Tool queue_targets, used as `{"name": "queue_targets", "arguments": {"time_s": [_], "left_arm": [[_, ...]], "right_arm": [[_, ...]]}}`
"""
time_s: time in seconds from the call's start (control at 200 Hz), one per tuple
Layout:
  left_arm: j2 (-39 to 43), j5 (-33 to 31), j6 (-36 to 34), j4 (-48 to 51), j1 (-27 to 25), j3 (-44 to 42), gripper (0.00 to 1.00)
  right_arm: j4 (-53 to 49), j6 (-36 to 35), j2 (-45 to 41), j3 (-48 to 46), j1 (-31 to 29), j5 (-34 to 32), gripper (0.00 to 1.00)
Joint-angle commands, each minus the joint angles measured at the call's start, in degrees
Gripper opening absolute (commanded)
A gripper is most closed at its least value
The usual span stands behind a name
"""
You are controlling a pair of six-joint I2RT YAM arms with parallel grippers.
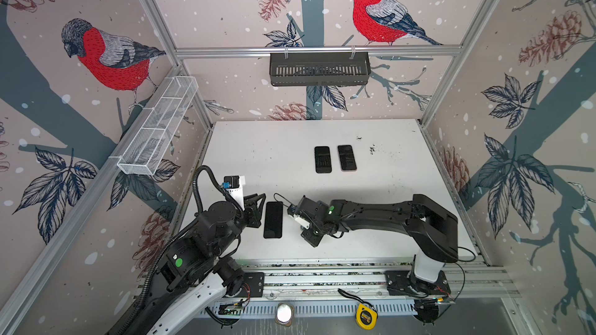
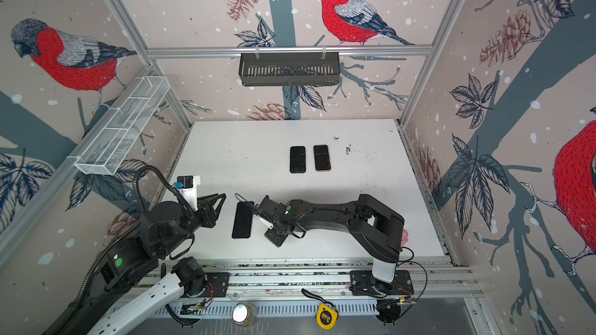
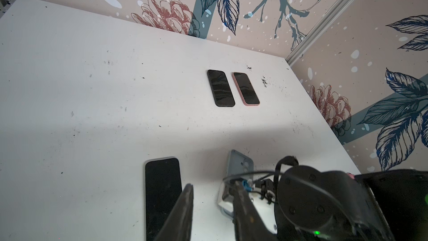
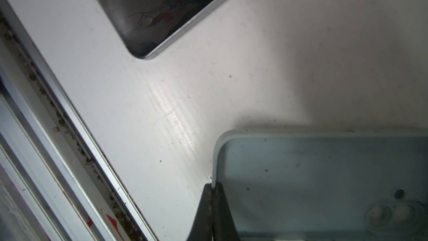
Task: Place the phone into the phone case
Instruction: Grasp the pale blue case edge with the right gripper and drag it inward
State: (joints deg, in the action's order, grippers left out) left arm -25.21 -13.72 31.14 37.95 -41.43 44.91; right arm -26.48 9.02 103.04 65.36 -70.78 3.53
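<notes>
Phone [image 1: 273,219] flat on table [image 1: 274,143], right hand [image 4: 212,185] pinching phone case [image 4: 324,181] rim, left hand [image 3: 212,184] partly open, empty

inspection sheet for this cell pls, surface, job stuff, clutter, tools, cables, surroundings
surface: white table, scuffed, with black specks toward the far right.
job's things: phone flat, screen up, near the front; grey-blue case open side up beside it, not touching.
clutter: black phone and pink-edged phone side by side further back; tape measure and jar below the front rail.
grippers: left tool open, empty, by the phone; right tool shut on the case's rim.
cables: hose arcs over the left arm; thin wire loops near the phone's far end.
surroundings: black basket on the back wall, mesh basket on the left wall, bird wallpaper.
</notes>
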Motion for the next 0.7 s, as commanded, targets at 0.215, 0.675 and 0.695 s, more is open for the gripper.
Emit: {"name": "queue_targets", "arguments": {"time_s": [0.215, 0.675, 0.695], "left_arm": [[0.2, -0.6, 0.0, -1.2, 0.0, 0.0, 0.31], [-0.2, -0.6, 0.0, -1.4, 0.0, -0.1, 0.31], [-0.2, -0.6, 0.0, -1.3, 0.1, -0.1, 0.31]], "right_arm": [[-3.2, -4.9, -1.6, -1.7, 0.1, -8.2, 0.57], [-8.7, 29.4, -10.7, -3.7, 25.8, -3.5, 0.56], [-8.9, 31.2, -10.4, -3.6, 25.7, -3.1, 0.56]]}}
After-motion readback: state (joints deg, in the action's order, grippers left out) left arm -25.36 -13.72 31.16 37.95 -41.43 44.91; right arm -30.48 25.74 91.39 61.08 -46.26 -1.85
